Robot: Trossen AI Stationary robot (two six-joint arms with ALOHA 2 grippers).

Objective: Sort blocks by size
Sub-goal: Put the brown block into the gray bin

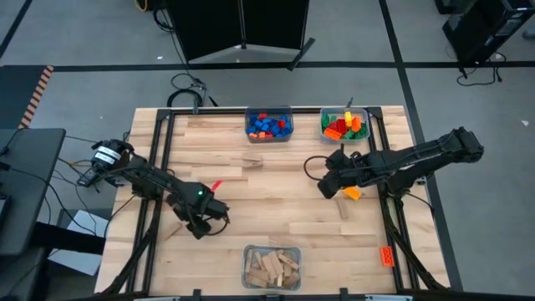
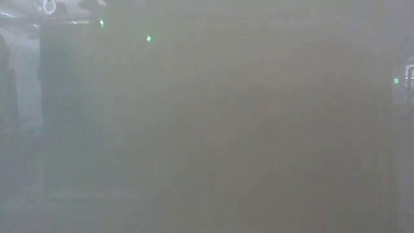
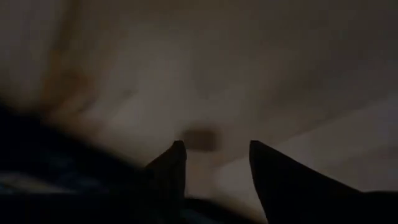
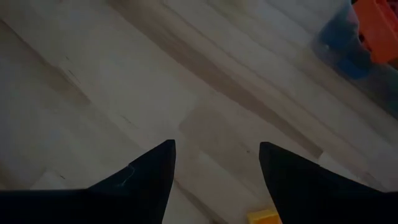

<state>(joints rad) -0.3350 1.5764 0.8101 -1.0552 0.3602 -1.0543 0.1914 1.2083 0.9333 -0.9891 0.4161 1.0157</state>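
Left tool low at lower left of counter, fingers apart, nothing visibly held. Right tool released at right of centre, yellow block beside it. Step: between picks. Next: centre over loose block, close, carry to matching bin
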